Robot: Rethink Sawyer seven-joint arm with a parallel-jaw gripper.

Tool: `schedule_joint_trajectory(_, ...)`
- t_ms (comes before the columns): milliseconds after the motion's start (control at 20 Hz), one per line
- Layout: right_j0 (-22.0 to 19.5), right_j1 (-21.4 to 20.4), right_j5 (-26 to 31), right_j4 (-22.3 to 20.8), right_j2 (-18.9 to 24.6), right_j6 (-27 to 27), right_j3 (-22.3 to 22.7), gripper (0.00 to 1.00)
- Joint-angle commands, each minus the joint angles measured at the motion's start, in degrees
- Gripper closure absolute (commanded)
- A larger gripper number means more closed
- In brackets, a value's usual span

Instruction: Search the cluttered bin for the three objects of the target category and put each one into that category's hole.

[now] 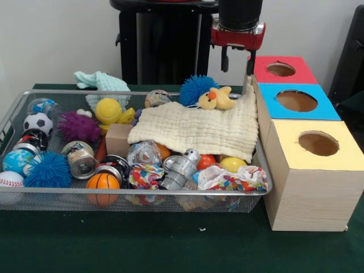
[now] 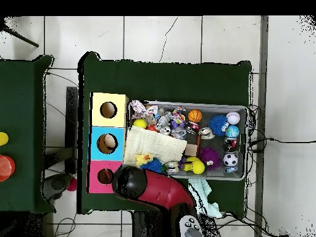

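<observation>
— Pincer?
— Up at one o'clock from the bin's (image 1: 142, 192) middle in the front view. Gripper (image 1: 238, 62) released, fingers (image 1: 225, 59) apart, nothing between them. Hanging just beside the red box (image 1: 296, 77), at its nine o'clock edge.

— Holes?
— Three boxes in a row, touching the bin's three o'clock side. Red one farthest back, blue box (image 1: 330, 109) in the middle, yellow box (image 1: 296, 153) nearest, each with one round hole on top. All three holes tan inside; impossible to tell what lies in them.

— And the things to sort?
— No telling which category is meant. Plenty in the bin, though:
- a soccer ball (image 1: 38, 122) and a baseball (image 1: 10, 180) toward nine o'clock
- a basketball (image 1: 103, 182) at seven o'clock
- a yellow tennis ball (image 1: 107, 110) around eleven o'clock
- a purple spiky ball (image 1: 78, 127) just beside it
- a tin can (image 1: 81, 160) on its side
- a crushed can (image 1: 179, 169) toward six o'clock

— Anything covered?
— A cream cloth (image 1: 199, 131) spread over the bin's two o'clock part. A yellow plush duck (image 1: 216, 98) resting on its far edge, with a blue spiky ball (image 1: 196, 88) beside it.

— Outside the bin?
— A mint cloth (image 1: 99, 81) on the table beyond the eleven o'clock rim.
</observation>
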Motion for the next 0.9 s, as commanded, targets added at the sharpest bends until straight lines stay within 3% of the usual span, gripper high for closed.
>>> schedule_joint_trajectory(50, -0.85, 2.81, -7.86, -5.71, -1.14, 4.47, -7.79, 0.00)
schedule_joint_trajectory(450, -0.66, 3.66, -12.33, -9.73, -2.32, 4.87, -9.57, 0.00)
schedule_joint_trajectory(900, -1.46, 3.82, -16.12, -10.48, -1.60, 6.85, -8.93, 0.00)
